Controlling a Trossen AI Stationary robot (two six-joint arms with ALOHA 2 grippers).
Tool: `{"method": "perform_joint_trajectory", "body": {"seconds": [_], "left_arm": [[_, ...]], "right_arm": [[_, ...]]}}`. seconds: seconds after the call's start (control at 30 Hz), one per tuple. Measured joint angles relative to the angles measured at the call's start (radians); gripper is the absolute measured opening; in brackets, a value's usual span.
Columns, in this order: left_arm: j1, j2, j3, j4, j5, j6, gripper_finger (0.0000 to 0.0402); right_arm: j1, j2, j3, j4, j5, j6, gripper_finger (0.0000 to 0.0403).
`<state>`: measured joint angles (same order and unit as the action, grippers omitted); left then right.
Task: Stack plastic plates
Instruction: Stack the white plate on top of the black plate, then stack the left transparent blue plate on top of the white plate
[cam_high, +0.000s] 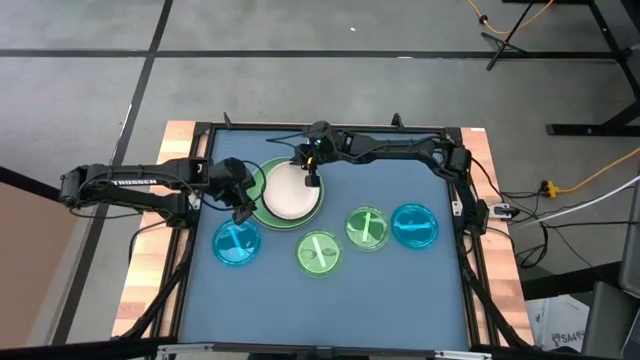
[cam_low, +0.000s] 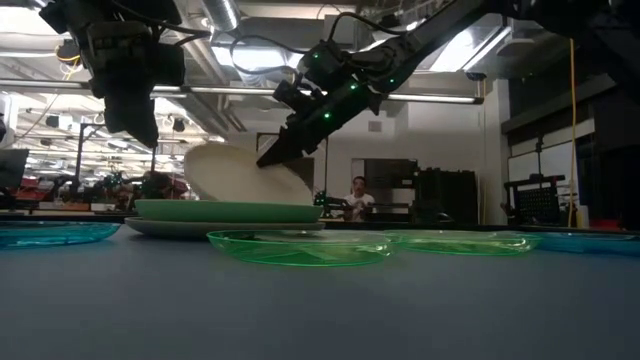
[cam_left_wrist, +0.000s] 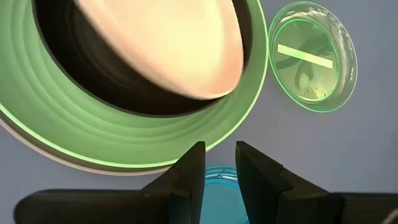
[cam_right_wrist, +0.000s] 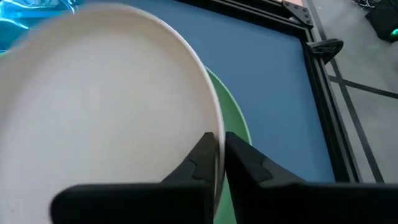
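Blue mat (cam_high: 400, 290) under plates, cluttered workshop behind.

Near side of the light green plate (cam_high: 262, 205), four small plates (cam_high: 320, 252) line the tabletop (cam_high: 400, 290). Beyond that row lies bare tabletop.
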<state>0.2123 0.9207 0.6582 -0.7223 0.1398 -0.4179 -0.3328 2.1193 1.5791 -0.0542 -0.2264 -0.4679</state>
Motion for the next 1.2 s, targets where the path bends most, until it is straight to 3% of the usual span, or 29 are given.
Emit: {"method": "perform_joint_trajectory", "body": {"seconds": [0.27,1.2], "left_arm": [[0.0,0.0,0.0,0.0,0.0,0.0,0.0082],[0.0,0.0,0.0,-0.008,0.0,-0.027,0.0082]], "right_arm": [[0.0,0.0,0.0,0.0,0.001,-0.001,0.0061],[-0.003,-0.007,-0.001,-0.07,-0.002,-0.006,0.006]]}}
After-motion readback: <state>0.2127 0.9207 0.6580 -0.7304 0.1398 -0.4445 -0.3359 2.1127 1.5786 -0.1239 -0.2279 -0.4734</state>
